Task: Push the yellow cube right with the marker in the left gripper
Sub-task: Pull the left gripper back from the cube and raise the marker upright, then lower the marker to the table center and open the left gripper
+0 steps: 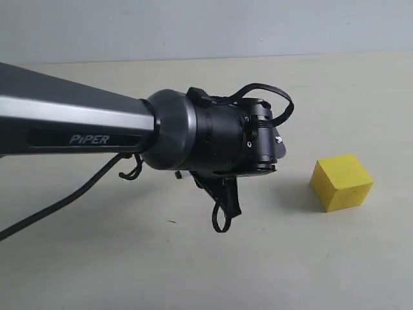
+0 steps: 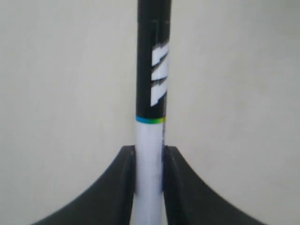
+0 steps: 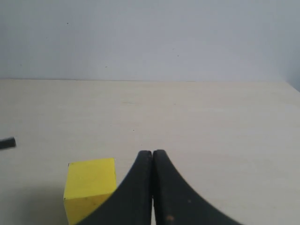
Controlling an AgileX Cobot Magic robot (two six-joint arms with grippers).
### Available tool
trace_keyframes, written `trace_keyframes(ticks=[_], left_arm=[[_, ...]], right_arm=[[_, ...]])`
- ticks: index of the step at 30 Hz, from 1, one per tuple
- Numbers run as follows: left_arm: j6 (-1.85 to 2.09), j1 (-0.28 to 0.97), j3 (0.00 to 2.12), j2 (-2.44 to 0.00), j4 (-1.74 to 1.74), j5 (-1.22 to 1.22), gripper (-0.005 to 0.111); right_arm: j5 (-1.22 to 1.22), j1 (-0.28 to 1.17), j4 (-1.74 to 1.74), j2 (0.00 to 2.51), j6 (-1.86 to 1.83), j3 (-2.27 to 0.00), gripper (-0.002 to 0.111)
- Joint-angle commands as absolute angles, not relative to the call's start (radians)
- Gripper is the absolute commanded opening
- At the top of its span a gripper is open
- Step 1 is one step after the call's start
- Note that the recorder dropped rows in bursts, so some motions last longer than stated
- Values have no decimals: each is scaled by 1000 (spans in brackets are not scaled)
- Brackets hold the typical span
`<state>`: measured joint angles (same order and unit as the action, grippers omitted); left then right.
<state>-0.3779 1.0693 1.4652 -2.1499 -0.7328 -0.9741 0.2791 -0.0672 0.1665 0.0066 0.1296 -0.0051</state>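
In the exterior view the arm [image 1: 97, 126] covers most of what matters: its thick wrist housing and a looped cable [image 1: 271, 97] stand in front of the left gripper's fingers, so their tips cannot be made out there, though the marker's black end shows, and the arm itself is cut off at the frame's left edge. The left wrist view settles it: the left gripper [image 2: 149, 157] is clamped on the marker [image 2: 151, 117], its two matte black fingers [image 2: 123, 183] pressed against either side of the white barrel. The marker runs out of frame at both ends, so its tip is not visible, and the close range blurs it. Its far part is glossy black with slanted white print, and a thin blue-green-yellow ring marks where black meets white. The cube [image 1: 342, 183] sits flat on the table [image 1: 290, 258], to the right of the arm in the exterior view and apart from it, turned so that one corner edge faces the camera. It is plain bright yellow with sharp edges and a dull, even surface. In the right wrist view one lower corner of the cube [image 3: 90, 185] is hidden behind a curved finger of the right gripper [image 3: 152, 153], whose smooth black fingers are pressed together with nothing between them. A small dark stub at that view's edge is too cut off to identify. The table is pale beige, smooth and matte; the wall [image 3: 150, 37] behind is flat grey-white.
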Motion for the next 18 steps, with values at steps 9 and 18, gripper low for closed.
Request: trace_keyframes(ticks=[9,18], left_arm=[[-789,896,1469,-2051,-271,-1126,0],[-768,848,1469,-2055,23,-1007,0]], right_arm=[[266,-64,167,0,134,0,0],[266,-64,167,0,134,0,0]])
